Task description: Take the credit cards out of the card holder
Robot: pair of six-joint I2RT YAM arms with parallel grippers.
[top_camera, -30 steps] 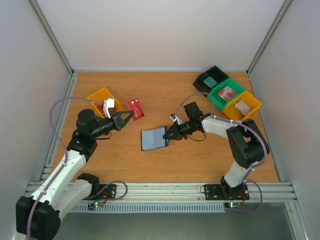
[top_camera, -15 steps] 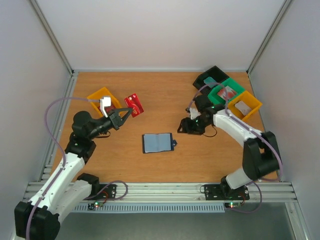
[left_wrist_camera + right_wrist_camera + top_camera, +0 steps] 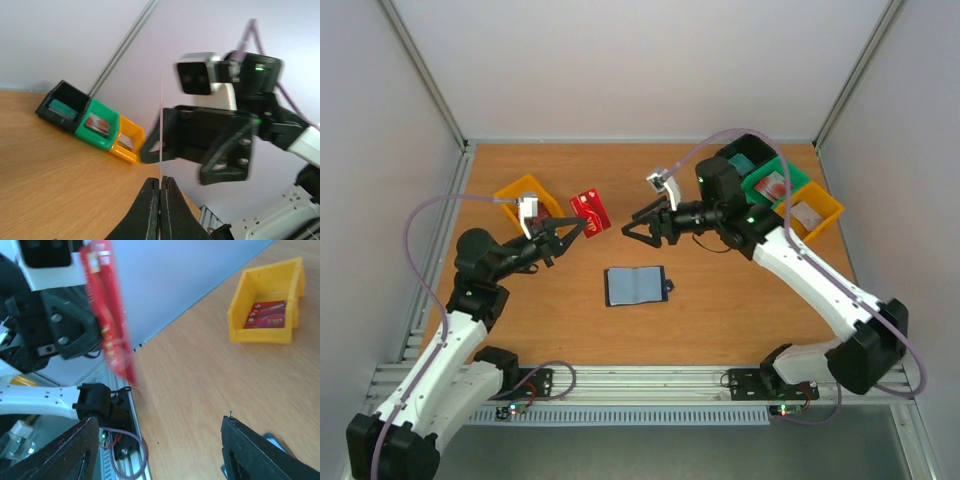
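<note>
In the top view my left gripper [image 3: 576,227] is shut on a red credit card [image 3: 590,211], lifted above the table left of centre. The left wrist view sees this card [image 3: 161,120] edge-on as a thin line, pinched between the shut fingers [image 3: 150,210]. The navy card holder [image 3: 635,285] lies open and flat on the table, nothing touching it. My right gripper [image 3: 633,226] hangs open just right of the held card, facing it. From the right wrist view the red card [image 3: 110,325] stands ahead, beyond the wide-open fingers [image 3: 65,452].
A yellow bin [image 3: 523,194] at the back left holds a red card [image 3: 265,315]. Black [image 3: 743,154], green [image 3: 775,185] and yellow [image 3: 808,211] bins line the back right corner. Walls close in the table on three sides.
My right gripper let go of the card holder, opened, rose and swung left toward the red card. The card holder now lies flat. The left arm shifted slightly with its card.
</note>
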